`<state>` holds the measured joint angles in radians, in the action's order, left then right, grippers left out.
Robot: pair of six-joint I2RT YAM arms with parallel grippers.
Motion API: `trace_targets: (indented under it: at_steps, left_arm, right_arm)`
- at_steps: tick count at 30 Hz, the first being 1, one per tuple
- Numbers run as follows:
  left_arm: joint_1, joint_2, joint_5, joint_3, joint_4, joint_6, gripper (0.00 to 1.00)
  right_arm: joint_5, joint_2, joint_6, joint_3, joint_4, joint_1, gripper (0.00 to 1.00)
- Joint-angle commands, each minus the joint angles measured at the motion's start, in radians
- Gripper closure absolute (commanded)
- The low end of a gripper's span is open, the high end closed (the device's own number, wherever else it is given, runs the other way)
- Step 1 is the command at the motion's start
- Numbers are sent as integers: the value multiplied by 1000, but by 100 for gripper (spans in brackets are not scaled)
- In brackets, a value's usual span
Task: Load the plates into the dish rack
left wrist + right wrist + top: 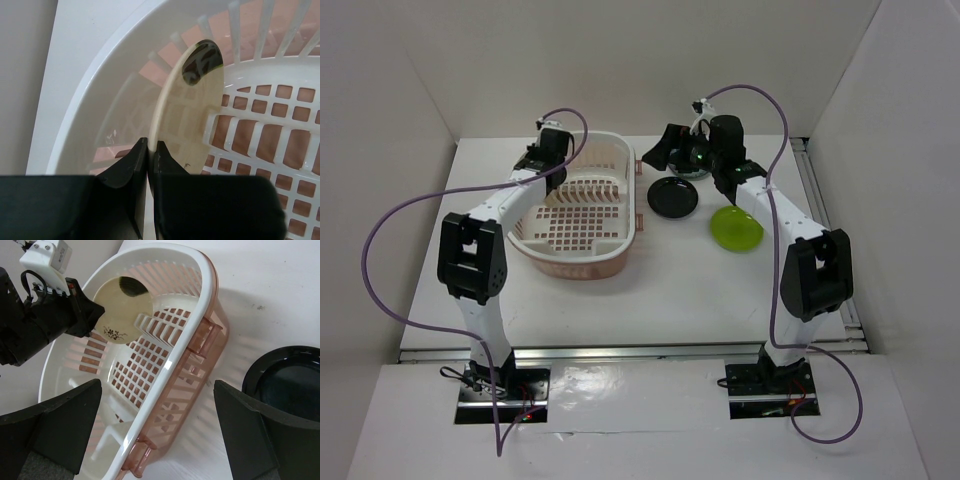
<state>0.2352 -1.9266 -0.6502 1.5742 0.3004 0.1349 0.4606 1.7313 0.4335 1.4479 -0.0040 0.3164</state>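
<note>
While our left gripper (148, 150) pinches the cream plate (192, 115) upright inside the dish rack (575, 262), none looks slotted yet. The black plate (673, 198) and lime plate (736, 229) wait right of the rack, near our wide-open right gripper (157, 407). We can partly make out a fourth.

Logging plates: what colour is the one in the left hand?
Cream plate with a dark spot; clearest in the right wrist view.

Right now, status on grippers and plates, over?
Left gripper shut on cream plate, on edge inside dish rack. Right gripper open, empty. Black plate, lime green plate and a fourth plate flat on table, outside rack. No obstruction seen.
</note>
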Motion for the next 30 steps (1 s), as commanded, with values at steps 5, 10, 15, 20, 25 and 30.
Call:
trace_targets:
  at_steps: [5, 10, 15, 20, 25, 30]
  left_arm:
    - [-5, -3, 26, 43, 8, 46, 66]
    - [-5, -3, 17, 43, 8, 46, 57]
    - [-5, 17, 27, 62, 17, 46, 54]
    - [-5, 73, 67, 82, 17, 46, 40]
    - [-5, 145, 121, 109, 57, 64, 3]
    - [-5, 279, 227, 70, 68, 106, 0]
  right_arm:
    - [20, 25, 2, 63, 25, 3, 0]
    - [29, 25, 2, 72, 25, 3, 0]
    - [38, 25, 2, 72, 36, 3, 0]
    - [6, 34, -12, 63, 24, 3, 0]
    - [-53, 68, -24, 52, 12, -62, 0]
    - [-17, 138, -1, 40, 55, -267, 0]
